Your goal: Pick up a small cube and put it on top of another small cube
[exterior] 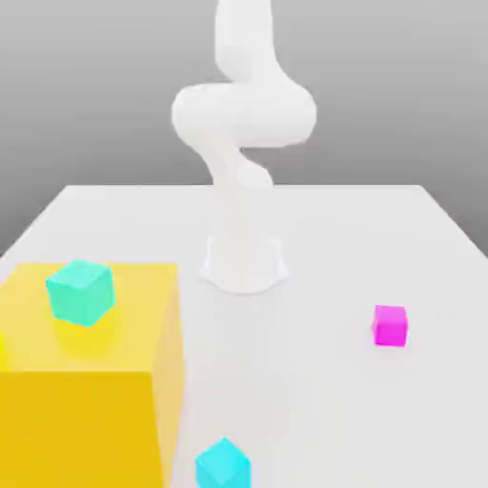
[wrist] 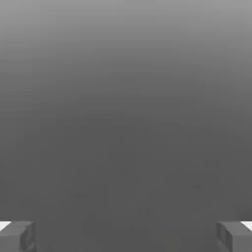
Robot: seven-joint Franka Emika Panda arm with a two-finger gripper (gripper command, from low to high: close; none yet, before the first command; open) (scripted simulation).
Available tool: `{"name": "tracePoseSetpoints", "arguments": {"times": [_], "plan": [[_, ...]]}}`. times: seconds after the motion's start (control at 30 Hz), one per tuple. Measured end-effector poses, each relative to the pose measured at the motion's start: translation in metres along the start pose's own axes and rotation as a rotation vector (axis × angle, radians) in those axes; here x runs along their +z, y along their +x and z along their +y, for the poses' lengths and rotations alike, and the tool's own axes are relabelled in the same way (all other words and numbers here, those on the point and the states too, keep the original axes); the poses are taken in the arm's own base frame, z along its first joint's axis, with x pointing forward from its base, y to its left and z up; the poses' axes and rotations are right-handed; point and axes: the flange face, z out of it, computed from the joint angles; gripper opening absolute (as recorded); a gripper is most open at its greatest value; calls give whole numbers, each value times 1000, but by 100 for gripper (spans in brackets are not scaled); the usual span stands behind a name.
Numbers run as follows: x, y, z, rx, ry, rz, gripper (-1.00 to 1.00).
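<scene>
The small magenta-pink cube point(exterior: 390, 325) rests on the white table toward the exterior view's right, well in front of the arm's base. In the hand view my gripper point(wrist: 126, 237) is open, its two grey fingertips point(wrist: 17, 236) standing far apart at the picture's edges with nothing between them, facing a plain grey background. The white arm point(exterior: 243, 114) rises from its base at the table's middle and bends upward out of the exterior view.
A big yellow block point(exterior: 91, 381) fills the exterior view's lower left, with a teal cube point(exterior: 80, 291) on top of it. A cyan cube point(exterior: 223, 465) lies on the table point(exterior: 334, 238) near the front edge, beside the block.
</scene>
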Motion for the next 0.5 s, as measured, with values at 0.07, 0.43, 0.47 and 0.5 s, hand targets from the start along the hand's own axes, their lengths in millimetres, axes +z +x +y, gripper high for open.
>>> {"name": "tracePoseSetpoints", "arguments": {"times": [0.07,0.43,0.47,0.5], "plan": [[36,-20,-5,-68,-1,-67,0],[183,-179,-15,-465,-18,-383,0],[192,-196,-13,-504,-20,-409,0],[201,-214,-10,-544,-23,-435,0]]}}
